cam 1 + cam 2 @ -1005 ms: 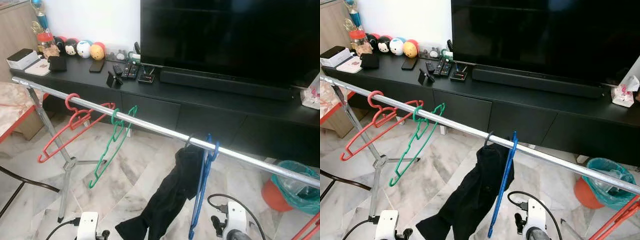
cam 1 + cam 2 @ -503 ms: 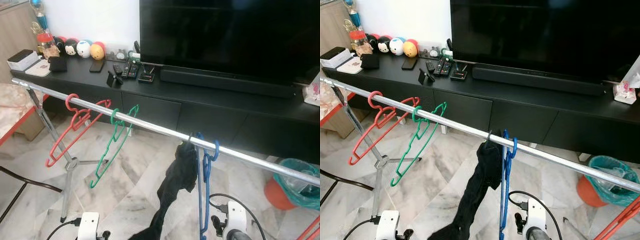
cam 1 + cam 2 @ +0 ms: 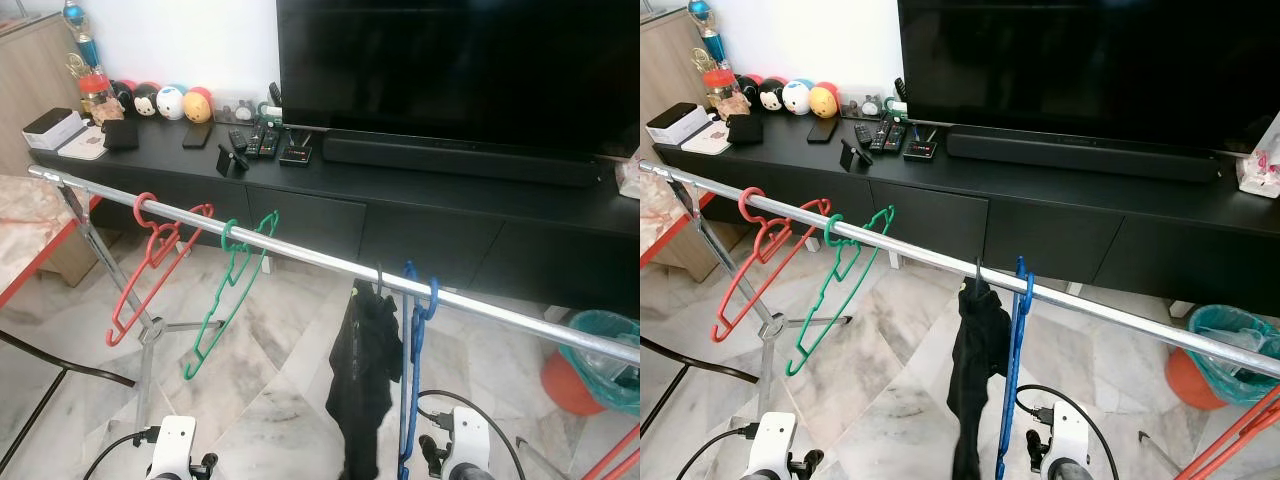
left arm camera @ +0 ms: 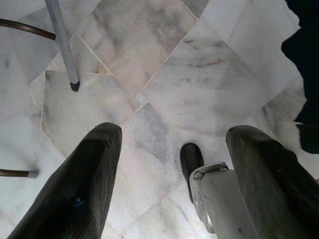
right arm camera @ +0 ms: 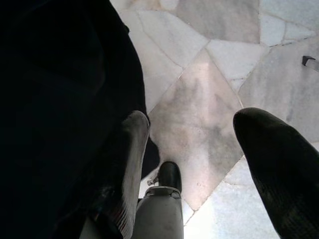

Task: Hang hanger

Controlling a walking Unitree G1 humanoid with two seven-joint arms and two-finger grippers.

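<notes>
Blue hanger on rail: likely light, stiff plastic, best gripped near hook; left gripper and right gripper spread, empty.

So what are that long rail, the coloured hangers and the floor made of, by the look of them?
The rail looks like bare metal tube: silver, with a bright streak along it. The red hanger, green hanger and blue hanger seem moulded plastic: solid colour, flat ribs, slight gloss. The floor looks like polished marble or marble-look tile: pale, grey-veined, with joint lines.
</notes>
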